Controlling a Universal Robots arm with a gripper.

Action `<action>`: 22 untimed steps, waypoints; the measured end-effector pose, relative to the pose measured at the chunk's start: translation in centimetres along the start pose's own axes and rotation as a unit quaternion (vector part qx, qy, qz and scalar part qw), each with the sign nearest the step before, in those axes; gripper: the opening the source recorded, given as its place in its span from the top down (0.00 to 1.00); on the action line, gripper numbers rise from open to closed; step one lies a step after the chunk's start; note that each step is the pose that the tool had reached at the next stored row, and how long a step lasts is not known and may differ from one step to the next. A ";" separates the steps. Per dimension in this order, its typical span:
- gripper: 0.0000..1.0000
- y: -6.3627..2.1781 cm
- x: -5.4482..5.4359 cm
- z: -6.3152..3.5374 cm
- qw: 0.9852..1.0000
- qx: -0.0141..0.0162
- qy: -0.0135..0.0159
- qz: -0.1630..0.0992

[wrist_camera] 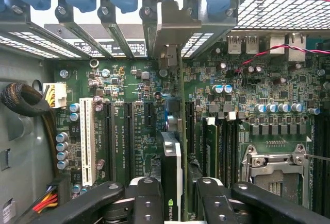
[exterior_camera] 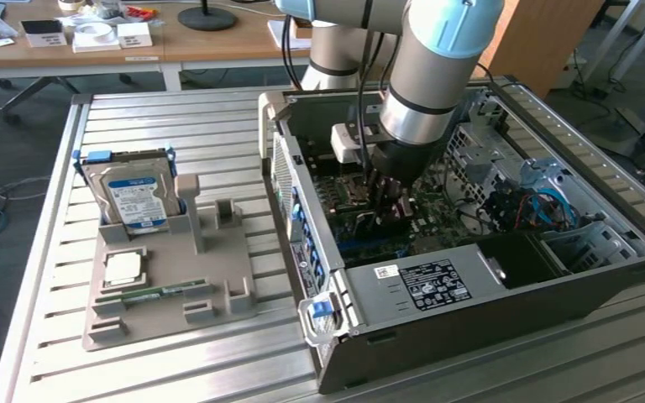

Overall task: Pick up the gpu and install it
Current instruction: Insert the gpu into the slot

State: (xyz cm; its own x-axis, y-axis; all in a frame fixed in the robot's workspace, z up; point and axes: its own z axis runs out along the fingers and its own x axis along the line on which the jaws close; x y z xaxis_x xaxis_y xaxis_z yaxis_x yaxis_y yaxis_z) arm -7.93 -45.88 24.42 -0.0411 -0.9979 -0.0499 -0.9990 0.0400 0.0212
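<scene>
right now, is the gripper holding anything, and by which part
The gpu, pinched between the fingers of the gripper along its top edge.

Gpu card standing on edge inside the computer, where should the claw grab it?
By its upper edge, straight down from above, one finger on each flat face. The gpu is thin and stands on edge between the motherboard slots, so only its top is free. The claw grips it that way.

The pincer (wrist_camera: 176, 201) clamps the gpu (wrist_camera: 171, 157), which stands edge-on over the motherboard (wrist_camera: 247, 80) among the black slots. The white slot (wrist_camera: 86, 141) lies well apart.
</scene>
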 end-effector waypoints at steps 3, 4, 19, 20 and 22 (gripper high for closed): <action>0.69 0.00 0.1 0.00 1.000 0.000 0.000 0.000; 0.69 0.00 0.1 0.00 1.000 0.000 0.000 0.000; 0.69 -0.02 0.6 -0.03 1.000 0.000 -0.012 0.000; 0.69 -0.02 0.6 -0.03 1.000 0.000 -0.012 0.000; 0.69 -0.02 0.6 -0.03 1.000 0.000 -0.012 0.000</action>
State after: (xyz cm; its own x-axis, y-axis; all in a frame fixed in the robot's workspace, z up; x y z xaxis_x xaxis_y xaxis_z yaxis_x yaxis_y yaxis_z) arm -7.93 -46.52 24.42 -0.0411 -0.9964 -0.0735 -0.9990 0.0395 0.0222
